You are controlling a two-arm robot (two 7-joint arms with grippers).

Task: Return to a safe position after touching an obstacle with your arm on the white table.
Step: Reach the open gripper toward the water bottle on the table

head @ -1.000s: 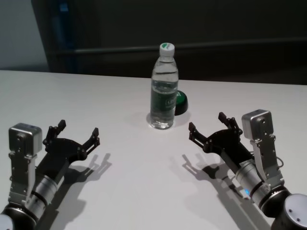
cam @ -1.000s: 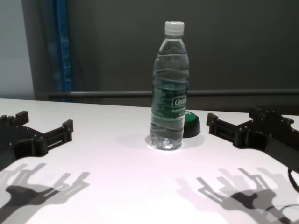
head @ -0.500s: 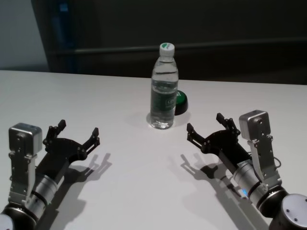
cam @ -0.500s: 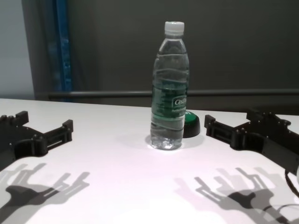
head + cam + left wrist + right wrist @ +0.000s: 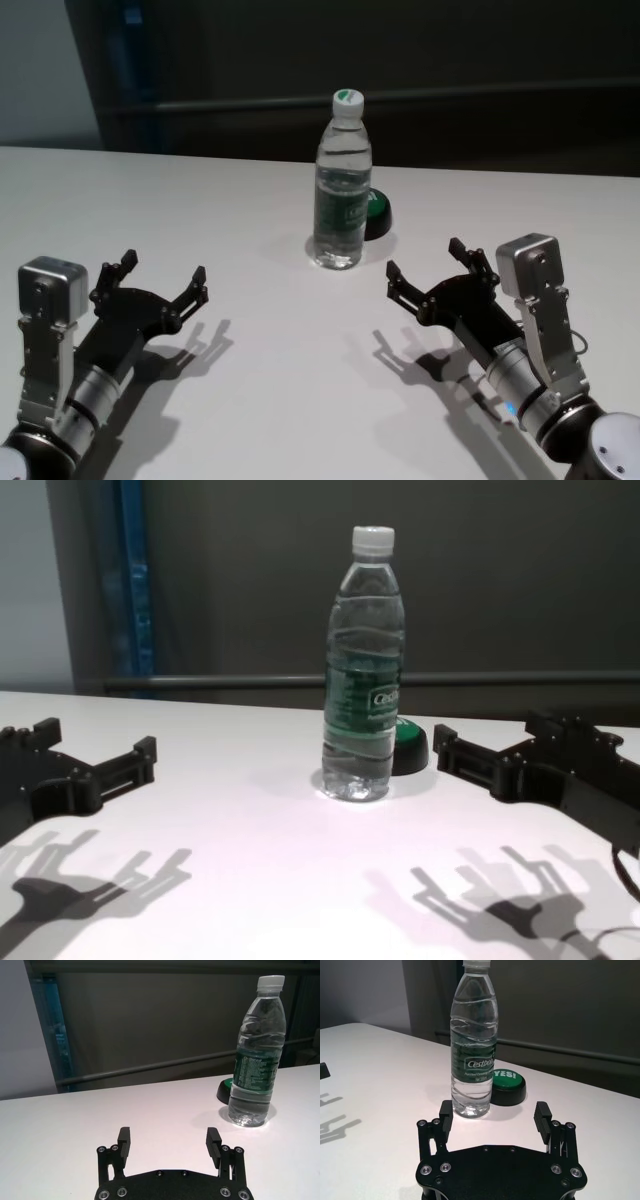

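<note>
The clear water bottle (image 5: 342, 185) with a white cap and dark green label stands upright at the middle of the white table (image 5: 270, 360); it also shows in the chest view (image 5: 364, 670), the left wrist view (image 5: 256, 1060) and the right wrist view (image 5: 473, 1045). My right gripper (image 5: 428, 266) is open and empty, hovering above the table to the bottle's right and nearer to me, apart from it (image 5: 490, 745) (image 5: 492, 1112). My left gripper (image 5: 162, 270) is open and empty, low over the table at the near left (image 5: 95, 745) (image 5: 169, 1139).
A low green button (image 5: 374, 212) on a black base sits just behind and right of the bottle (image 5: 507, 1082). A dark wall with a horizontal rail (image 5: 200, 683) runs behind the table's far edge.
My right gripper has drifted slightly left and back toward me. The left arm and the bottle have not moved.
</note>
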